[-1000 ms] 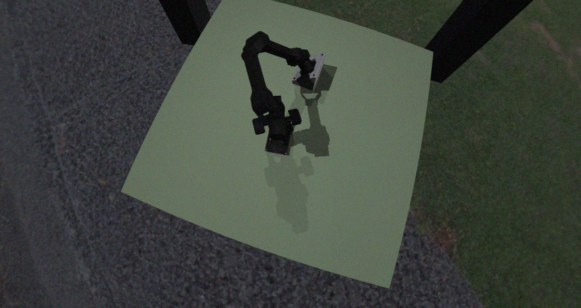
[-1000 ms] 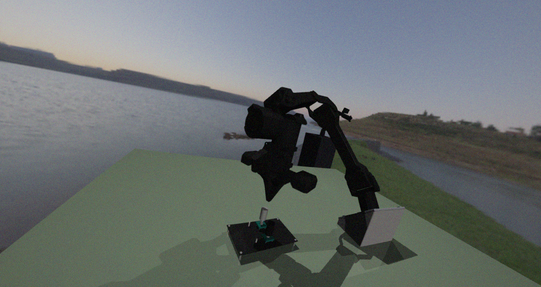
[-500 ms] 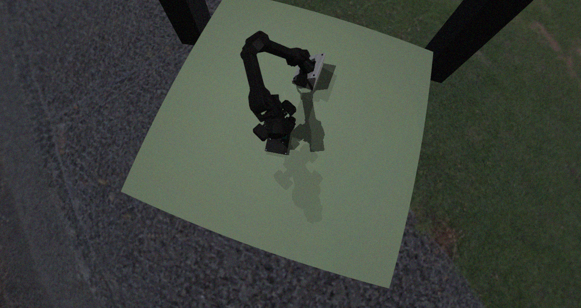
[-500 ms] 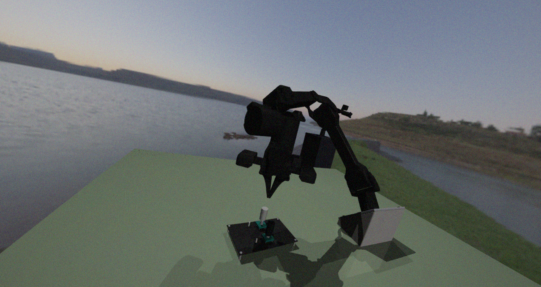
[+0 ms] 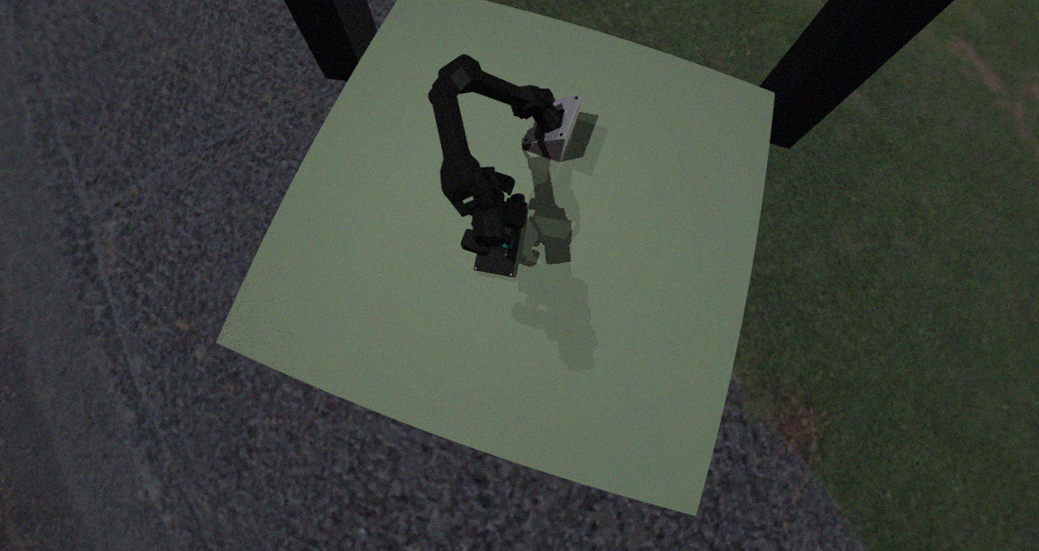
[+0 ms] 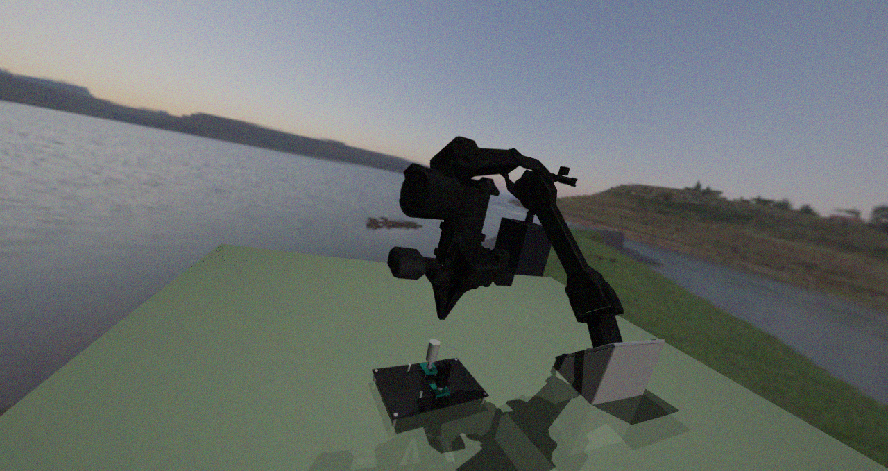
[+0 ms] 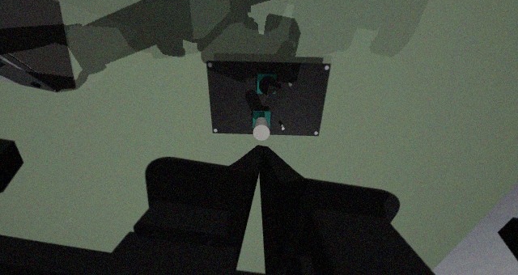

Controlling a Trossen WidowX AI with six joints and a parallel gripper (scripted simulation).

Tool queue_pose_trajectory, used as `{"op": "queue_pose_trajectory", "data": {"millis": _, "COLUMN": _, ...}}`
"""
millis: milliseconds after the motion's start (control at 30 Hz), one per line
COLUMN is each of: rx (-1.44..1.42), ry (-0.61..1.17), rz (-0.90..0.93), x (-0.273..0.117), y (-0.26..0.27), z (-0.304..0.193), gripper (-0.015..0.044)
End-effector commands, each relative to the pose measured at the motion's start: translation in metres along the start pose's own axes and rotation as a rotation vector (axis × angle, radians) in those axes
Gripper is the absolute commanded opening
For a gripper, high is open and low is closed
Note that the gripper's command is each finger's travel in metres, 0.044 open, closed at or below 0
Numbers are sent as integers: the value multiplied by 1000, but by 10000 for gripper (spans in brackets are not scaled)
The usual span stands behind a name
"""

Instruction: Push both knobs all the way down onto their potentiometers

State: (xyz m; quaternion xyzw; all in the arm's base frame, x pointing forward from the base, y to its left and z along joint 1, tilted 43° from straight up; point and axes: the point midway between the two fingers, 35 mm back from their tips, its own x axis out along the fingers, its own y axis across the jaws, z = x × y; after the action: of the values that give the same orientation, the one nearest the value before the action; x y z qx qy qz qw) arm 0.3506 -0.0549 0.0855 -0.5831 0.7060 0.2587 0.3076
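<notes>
The black circuit board (image 5: 493, 264) (image 6: 403, 397) (image 7: 231, 105) stands on short legs. A tall pale knob (image 6: 432, 350) (image 7: 261, 133) stands upright over one teal potentiometer (image 6: 428, 370) (image 7: 256, 114); a narrower piece of shaft shows beneath it in the exterior view. A black knob (image 6: 443, 372) (image 7: 266, 85) is over the other teal potentiometer (image 6: 442, 393) (image 7: 273, 77); its underside is too dark to judge for a gap. My gripper (image 6: 441, 316) (image 7: 261, 150) is shut and empty, its tips above the board and clear of the pale knob. The top view hides the tips behind the arm.
Two small pale posts (image 7: 290, 84) (image 7: 282, 127) rise from the board beside the potentiometers. A tilted pale panel (image 5: 571, 122) (image 6: 627, 369) stands by the arm's base; its dark side shows in the wrist view (image 7: 32, 8). Dark pillars (image 5: 326, 32) (image 5: 872, 46) stand beyond the table edge.
</notes>
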Motion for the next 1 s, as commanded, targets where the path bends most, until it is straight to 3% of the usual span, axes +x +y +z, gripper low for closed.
{"op": "queue_pose_trajectory", "data": {"millis": 0, "rx": -43, "ry": -6, "rz": -1, "x": -2, "y": 0, "z": -2, "gripper": 0}}
{"op": "queue_pose_trajectory", "data": {"millis": 967, "rx": -43, "ry": -4, "rz": -1, "x": 39, "y": 0, "z": -2, "gripper": 0}}
